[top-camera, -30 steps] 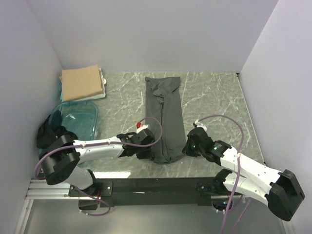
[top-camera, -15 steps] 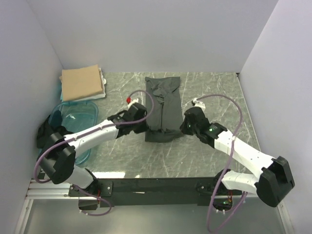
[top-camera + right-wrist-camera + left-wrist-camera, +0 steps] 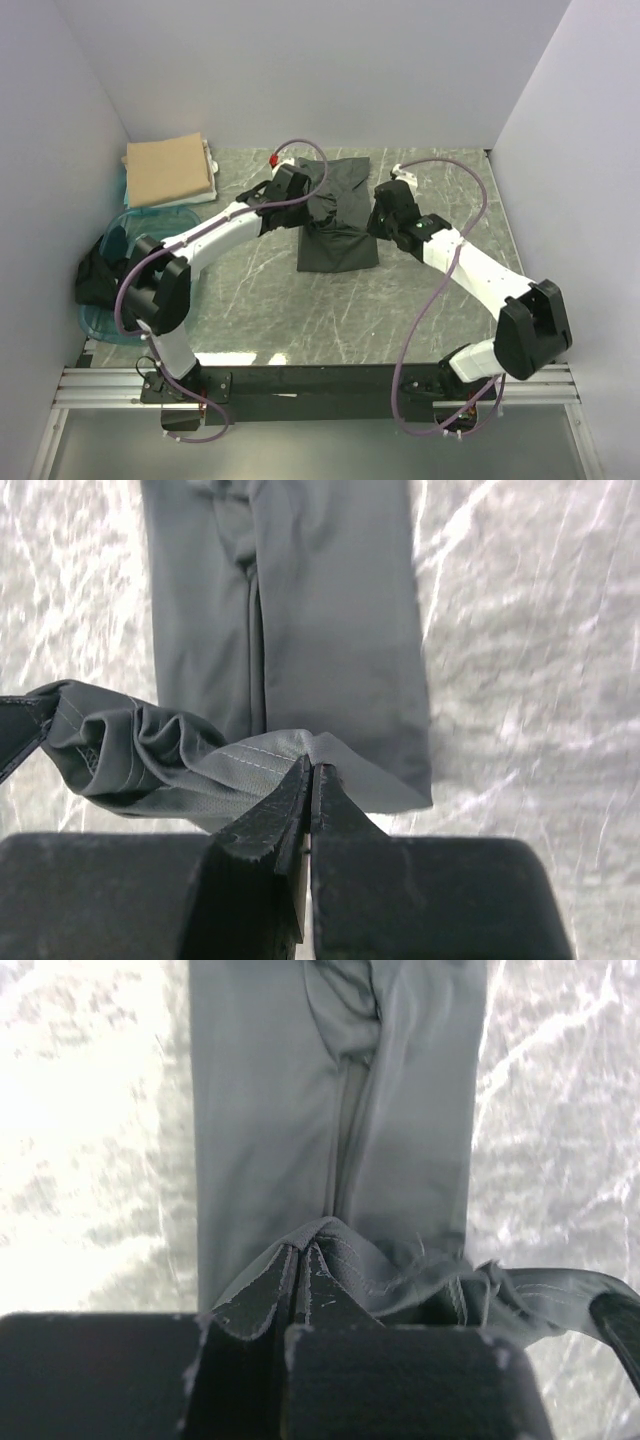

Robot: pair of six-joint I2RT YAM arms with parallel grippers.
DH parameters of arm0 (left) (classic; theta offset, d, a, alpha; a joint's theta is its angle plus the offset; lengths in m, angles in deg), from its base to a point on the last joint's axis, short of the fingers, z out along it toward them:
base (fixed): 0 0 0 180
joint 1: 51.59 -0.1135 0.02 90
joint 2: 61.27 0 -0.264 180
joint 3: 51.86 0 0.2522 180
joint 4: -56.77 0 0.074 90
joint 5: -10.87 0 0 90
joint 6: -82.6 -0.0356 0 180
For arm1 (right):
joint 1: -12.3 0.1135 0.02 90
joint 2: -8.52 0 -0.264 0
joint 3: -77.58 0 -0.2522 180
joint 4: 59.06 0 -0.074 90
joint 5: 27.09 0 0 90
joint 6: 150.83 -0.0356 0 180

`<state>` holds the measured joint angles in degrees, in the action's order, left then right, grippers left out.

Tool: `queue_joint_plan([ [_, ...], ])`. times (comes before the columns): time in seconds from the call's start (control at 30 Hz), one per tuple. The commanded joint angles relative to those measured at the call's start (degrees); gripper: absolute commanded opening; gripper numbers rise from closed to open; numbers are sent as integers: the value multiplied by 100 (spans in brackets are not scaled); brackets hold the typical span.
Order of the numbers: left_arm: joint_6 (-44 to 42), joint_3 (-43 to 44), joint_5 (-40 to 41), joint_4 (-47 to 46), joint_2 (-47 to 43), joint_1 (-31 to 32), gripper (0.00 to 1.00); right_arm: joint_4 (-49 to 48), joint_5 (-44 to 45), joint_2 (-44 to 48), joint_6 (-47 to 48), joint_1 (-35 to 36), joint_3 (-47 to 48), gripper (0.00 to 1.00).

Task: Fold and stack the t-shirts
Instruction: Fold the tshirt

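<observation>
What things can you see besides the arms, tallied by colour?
Charcoal-grey t-shirt: 1
Tan t-shirt: 1
Teal tub: 1
Black cloth heap: 1, pieces cannot be counted
Total: 4

Hem of charcoal t-shirt (image 3: 338,250) farther back

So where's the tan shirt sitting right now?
In the top view the tan t-shirt lies folded in the far left corner of the table, just behind the teal tub and left of the charcoal t-shirt.
</observation>
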<state>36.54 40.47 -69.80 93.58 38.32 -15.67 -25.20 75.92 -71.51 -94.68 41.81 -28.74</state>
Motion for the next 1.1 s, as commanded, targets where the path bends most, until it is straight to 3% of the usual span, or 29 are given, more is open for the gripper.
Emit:
queue_joint_plan([
  [0.0, -334, 528, 228, 252, 218, -146, 1, -103, 70, -336, 203, -235, 485, 0],
  [0.4, -465, 1108, -106, 218, 1061, -577, 1, -129, -642, -1672, 423, -737, 1417, 0],
  [0.77, -835, 1662, -659, 209, 1677, -832, 1, -243, -949, -2359, 536, -992, 1891, 0],
  [0.8, -922, 1801, -703, 244, 1773, -850, 1, -226, -994, -2412, 572, -1035, 1935, 15],
  [0.9, -984, 2214, -748, 542, 1949, -911, 23, -51, -1152, -2535, 573, -1132, 2207, 45],
  [0.93, -1002, 2294, -739, 604, 1967, -920, 43, -6, -1117, -2535, 589, -1141, 2321, 53],
  [0.97, -1019, 2338, -748, 604, 1959, -920, 54, 20, -1091, -2466, 598, -1141, 2340, 61],
  [1.0, -1045, 2391, -843, 622, 1889, -920, 93, -14, -1091, -2387, 616, -1141, 2331, 69],
  [1.03, -1072, 2383, -888, 596, 1836, -920, 99, -76, -1125, -2290, 607, -1133, 2201, 71],
  [1.07, -1089, 2331, -897, 569, 1758, -920, 99, -207, -1222, -2072, 607, -1132, 2104, 74],
])
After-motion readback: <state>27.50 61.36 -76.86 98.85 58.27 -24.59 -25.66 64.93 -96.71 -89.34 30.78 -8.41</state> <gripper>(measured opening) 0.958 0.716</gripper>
